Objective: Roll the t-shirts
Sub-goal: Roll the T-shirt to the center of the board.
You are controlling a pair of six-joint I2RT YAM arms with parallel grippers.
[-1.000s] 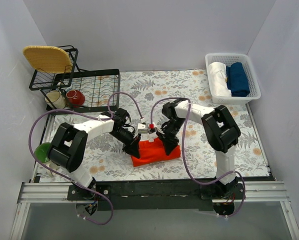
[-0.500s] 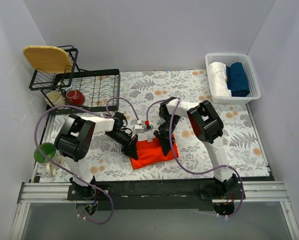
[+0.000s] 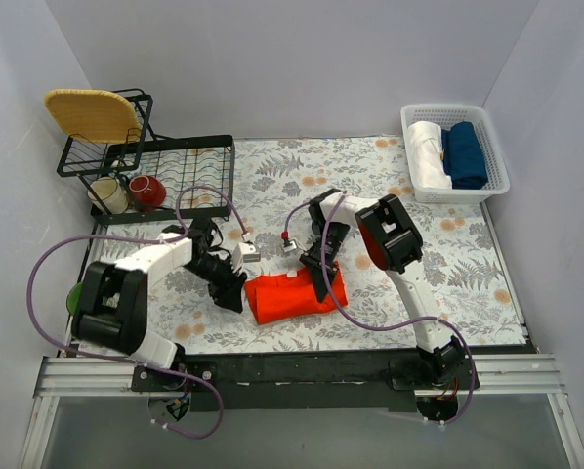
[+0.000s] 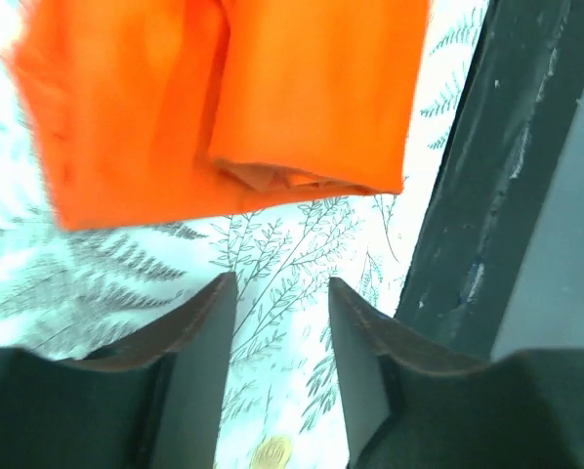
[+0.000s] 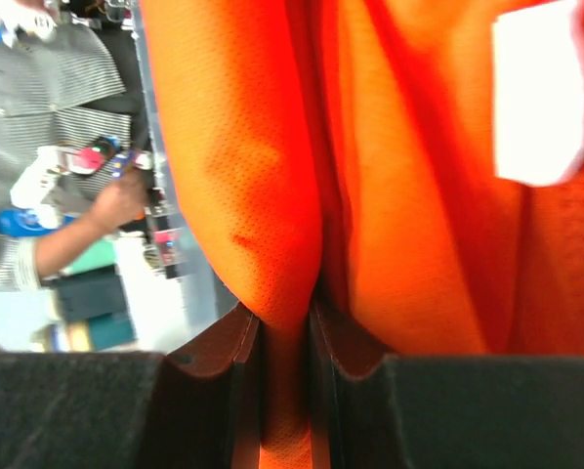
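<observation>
Top external view: the orange t-shirt (image 3: 294, 293) lies as a compact folded wad on the near middle of the table (image 3: 448, 283), between the two arms and just short of the black rail (image 3: 302, 371) at the near edge.

The right gripper (image 3: 317, 283) comes down on the shirt's right half. In the right wrist view its jaws are pressed nearly together on a raised ridge of the orange cloth (image 5: 285, 322). This hold probably pins or lifts that side so the floppy fabric cannot slide while it is shaped.

The left gripper (image 3: 233, 296) sits just beside the shirt's left end. In the left wrist view its jaws stand parted with only the printed cloth between them (image 4: 280, 293). The shirt's layered edge (image 4: 224, 98) lies just ahead, untouched. This placement suggests it is free to take a fresh hold there. The shirt reads as folded or partly rolled, not yet a tidy roll.

Surface: a pale cloth printed with grey ferns and orange flowers covers the table.

Surroundings:
- Plain light walls close in three sides.
- At the far right, a white basket (image 3: 492, 156) holds a white bundle (image 3: 427, 151) and a dark blue bundle (image 3: 465, 154), well apart from the shirt.
- At the far left, a black wire rack (image 3: 175, 176) carries a yellow woven plate (image 3: 92, 112), with a cream mug (image 3: 106, 193) and a red bowl (image 3: 147, 191) beside it.
- A green cup (image 3: 77, 298) sits at the left edge.
</observation>
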